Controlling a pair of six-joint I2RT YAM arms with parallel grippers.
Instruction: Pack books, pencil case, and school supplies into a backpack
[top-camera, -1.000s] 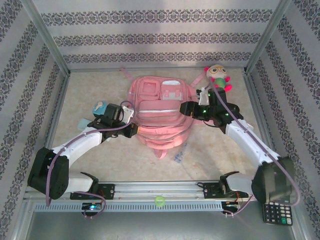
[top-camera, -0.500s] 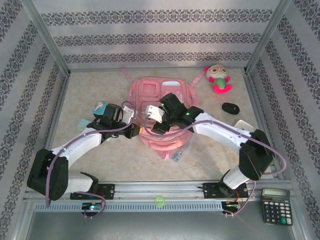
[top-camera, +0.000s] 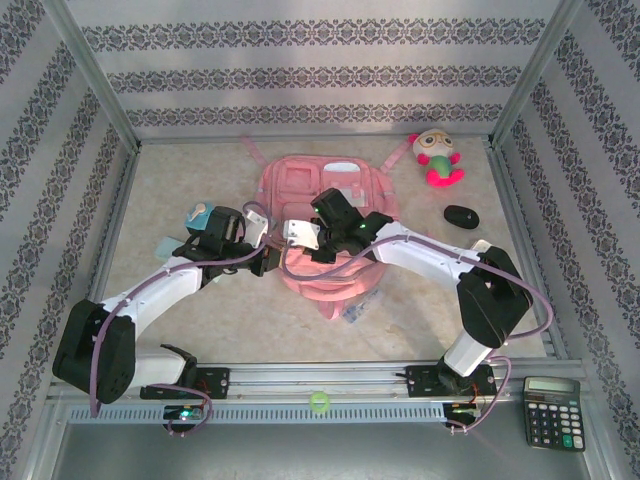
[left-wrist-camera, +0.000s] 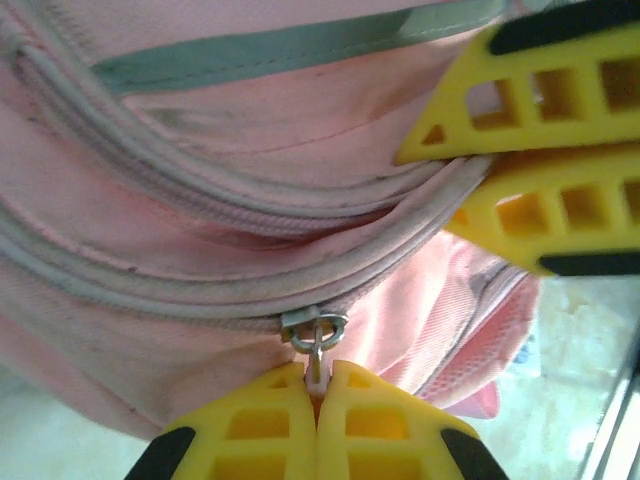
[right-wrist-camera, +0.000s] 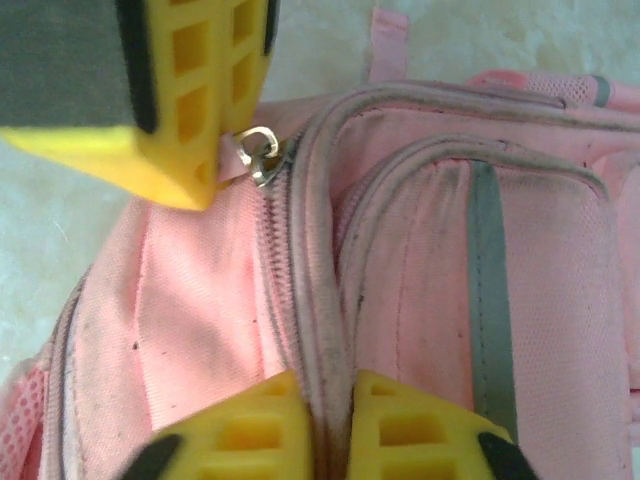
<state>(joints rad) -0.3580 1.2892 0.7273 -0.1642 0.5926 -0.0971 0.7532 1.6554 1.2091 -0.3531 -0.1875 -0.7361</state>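
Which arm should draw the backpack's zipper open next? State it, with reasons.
Left. The left gripper is shut on the zipper pull, so it could draw it along the track. The right gripper pinches the backpack seam nearby, likely bracing it.

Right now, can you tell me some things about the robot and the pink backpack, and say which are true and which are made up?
1. The left gripper pinches the zip pull of the backpack. True.
2. The right gripper is wide open, touching nothing. False: it is shut on the backpack's seam beside the zip.
3. The plush toy sits on top of the backpack. False: it lies on the table, beyond the backpack's far right corner.
4. The calculator lies by the near right corner. True.
5. The backpack gapes open. False: the zip looks closed where the wrist views show it.
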